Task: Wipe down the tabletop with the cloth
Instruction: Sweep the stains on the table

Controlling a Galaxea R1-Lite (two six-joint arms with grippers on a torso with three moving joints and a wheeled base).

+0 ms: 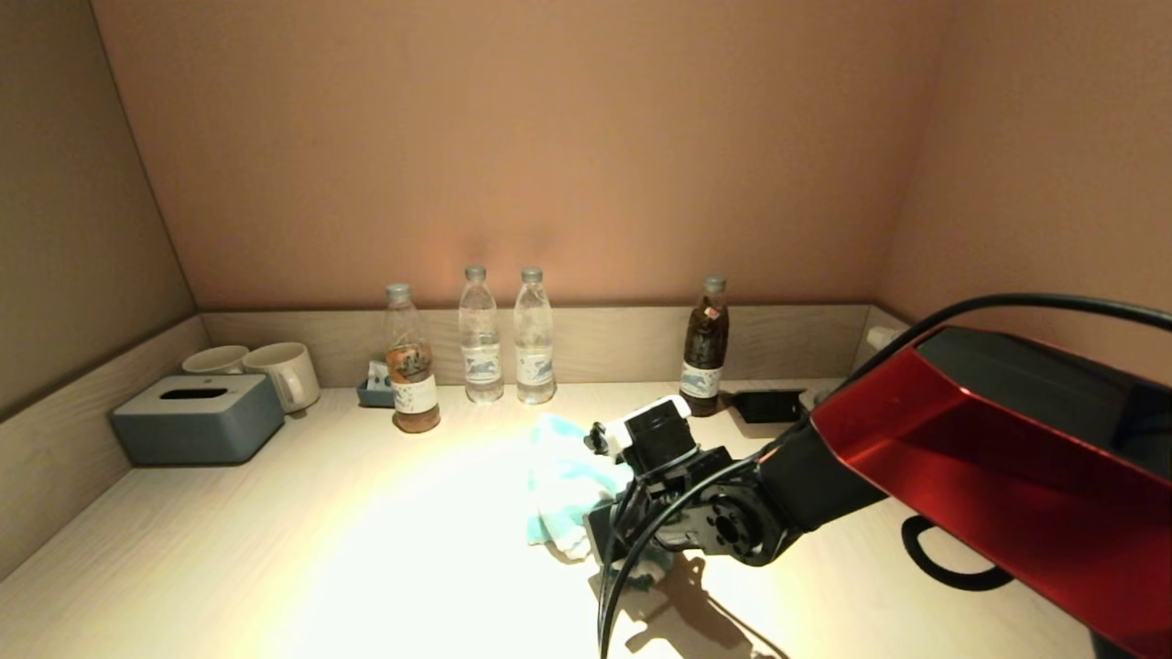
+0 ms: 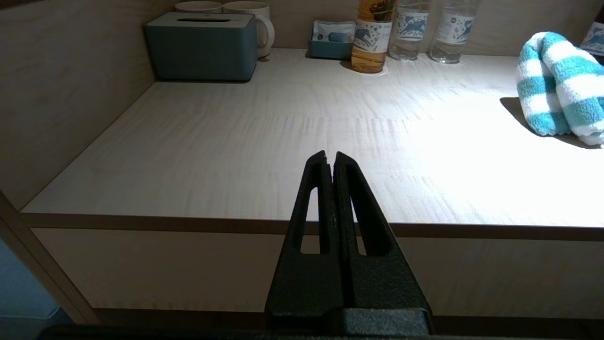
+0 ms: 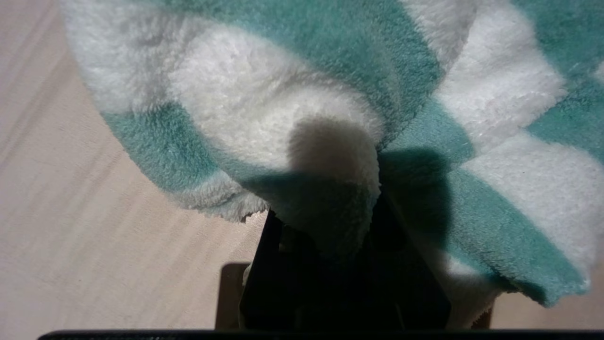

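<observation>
Clamping a bunched, fluffy teal-and-white striped cloth (image 1: 563, 485), the right gripper (image 3: 325, 245) presses it on the tabletop (image 1: 366, 540).

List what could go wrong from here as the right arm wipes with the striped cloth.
1. The cloth is bunched in the right end effector, so little fabric may touch the tabletop and streaks could stay unwiped.
2. The dark bottle and the clear bottles stand close behind the cloth; a sweep toward the back wall could tip them.
3. The black cable hangs by the wrist and might drag or snag.
</observation>
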